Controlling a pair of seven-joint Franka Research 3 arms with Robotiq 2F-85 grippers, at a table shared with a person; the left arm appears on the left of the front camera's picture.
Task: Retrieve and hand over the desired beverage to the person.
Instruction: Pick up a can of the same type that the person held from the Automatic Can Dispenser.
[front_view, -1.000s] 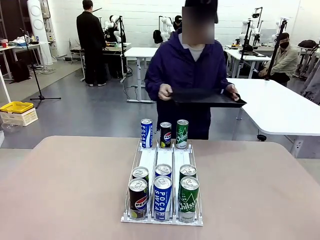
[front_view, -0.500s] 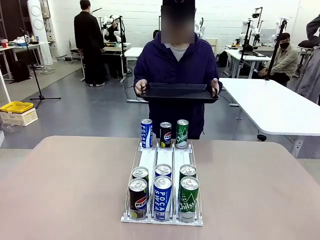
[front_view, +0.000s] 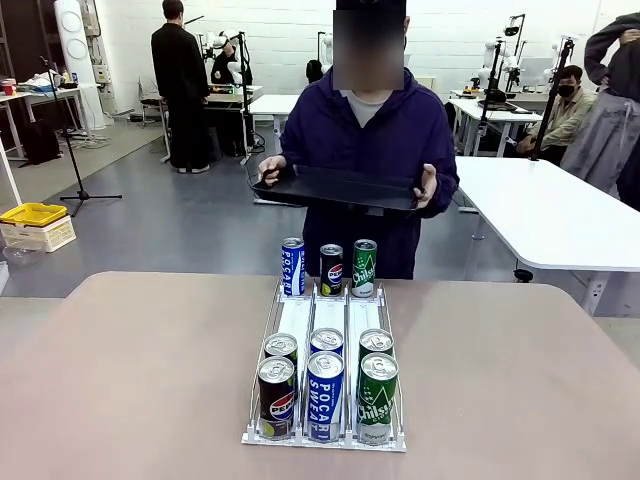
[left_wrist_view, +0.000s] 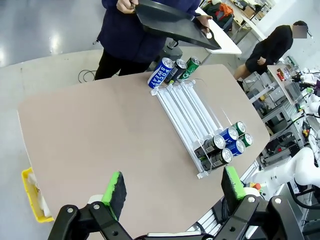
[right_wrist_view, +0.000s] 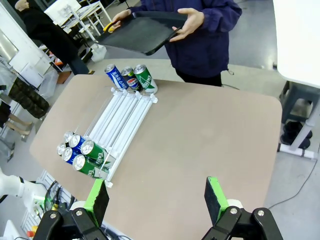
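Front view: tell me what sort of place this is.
Probably a robotics lab or test workshop: white worktables across an open grey floor, a tripod stand at the side, and a staged can rack on the beige table facing a person holding a tray.

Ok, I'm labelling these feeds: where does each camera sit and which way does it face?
Front view: fixed at the robot's edge of the table, facing across the can rack to the person, whose torso and hands hold a black tray.
Left wrist view: on the left wrist, high up, looking down past the open left pincer, green pads at the bottom edge.
Right wrist view: likewise above the table's other side, over the open right pincer.
Shared: all three see the can rack, tray and person.
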